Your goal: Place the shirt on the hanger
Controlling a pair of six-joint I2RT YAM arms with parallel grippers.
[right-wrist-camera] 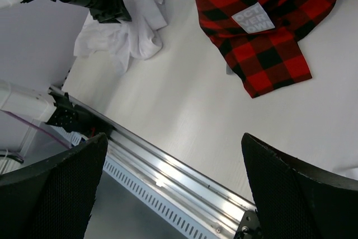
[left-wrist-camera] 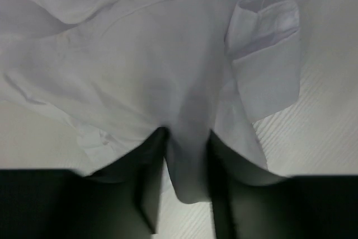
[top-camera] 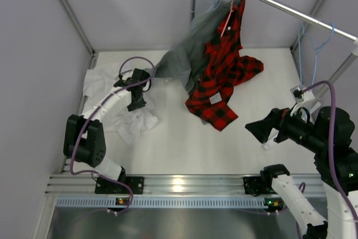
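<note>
**Left end effector pinches the shirt, right one wide open**

Left end effector (top-camera: 136, 102) sits at about 9 o'clock on the table (top-camera: 179, 138), pointed down into the crumpled white shirt (top-camera: 130, 122). In the left wrist view, the left end effector (left-wrist-camera: 187, 166) has its two dark fingers (left-wrist-camera: 146, 186) drawn close together with a fold of the shirt (left-wrist-camera: 168, 71) gripped between them. A button and a turned-back cuff or collar edge show further up the cloth. The shirt lies in a heap on the table, partly under the left arm, and spreads toward the 10 o'clock corner.

The right end effector (top-camera: 253, 128) is raised at roughly 3 o'clock, off the table and pointing toward the centre. The right wrist view shows the right end effector (right-wrist-camera: 174, 141) with its fingers spread far apart and nothing between them. Below it are bare table and the hem of the red-and-black plaid shirt (right-wrist-camera: 263, 37).

The light-blue hanger (top-camera: 301, 46) hangs from the metal rail (top-camera: 279, 5) at about 2 o'clock, well apart from the shirt. At 12 to 1 o'clock the plaid shirt (top-camera: 224, 71) hangs from a pink hanger (top-camera: 228, 18), its lower part resting on the table, with a grey garment (top-camera: 187, 54) just beside it.
</note>
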